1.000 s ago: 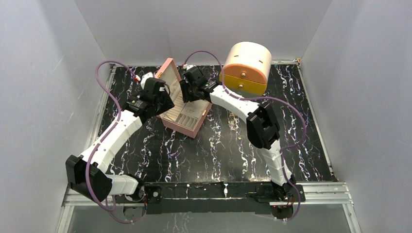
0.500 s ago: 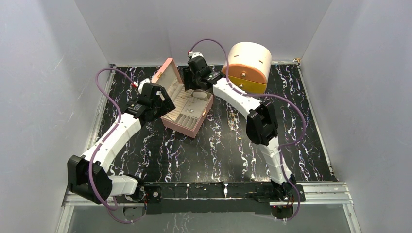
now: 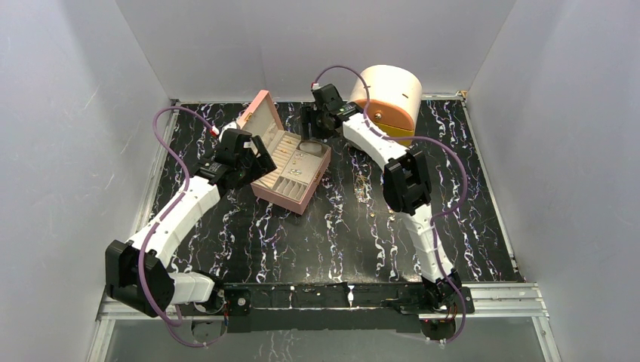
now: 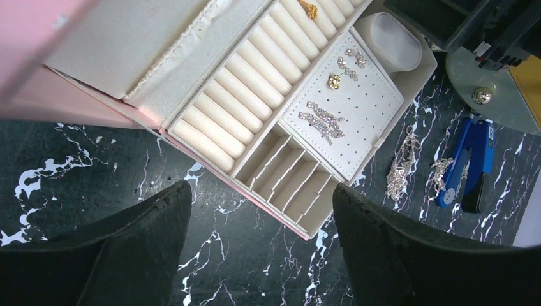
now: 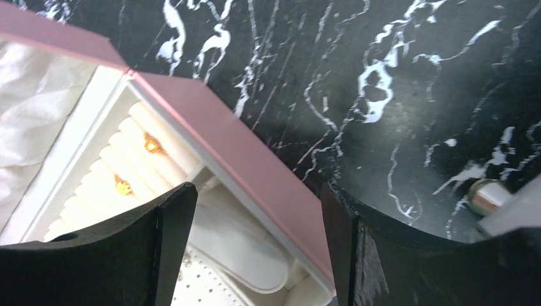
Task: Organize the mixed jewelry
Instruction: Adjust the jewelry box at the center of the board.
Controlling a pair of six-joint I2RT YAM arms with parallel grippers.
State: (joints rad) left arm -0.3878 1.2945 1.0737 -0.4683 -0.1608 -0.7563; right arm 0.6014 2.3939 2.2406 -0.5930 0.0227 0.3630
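Observation:
The pink box (image 3: 296, 188) lies open, its lid (image 3: 256, 115) tilted up at the far left. In the left wrist view the mixed jewelry shows as gold and silver earrings on the white panel (image 4: 332, 81), a gold piece (image 4: 309, 8) on the ring rolls, and loose silver chains (image 4: 399, 169) on the table. Two gold pieces (image 5: 152, 143) sit in the rolls in the right wrist view. My left gripper (image 4: 260, 191) hangs open over the box's near corner, empty. My right gripper (image 5: 255, 191) is open above the box's far wall (image 5: 255, 159), empty.
A round cream chest (image 3: 386, 98) with orange and yellow drawers stands at the back right, its metal knob (image 5: 488, 196) close to my right gripper. A blue elongated object (image 4: 469, 159) lies beside the chains. Grey walls enclose the black marbled table (image 3: 340, 241).
Both grippers have opened wide. The right one moved back and right toward the round chest; the left one stayed nearly in place.

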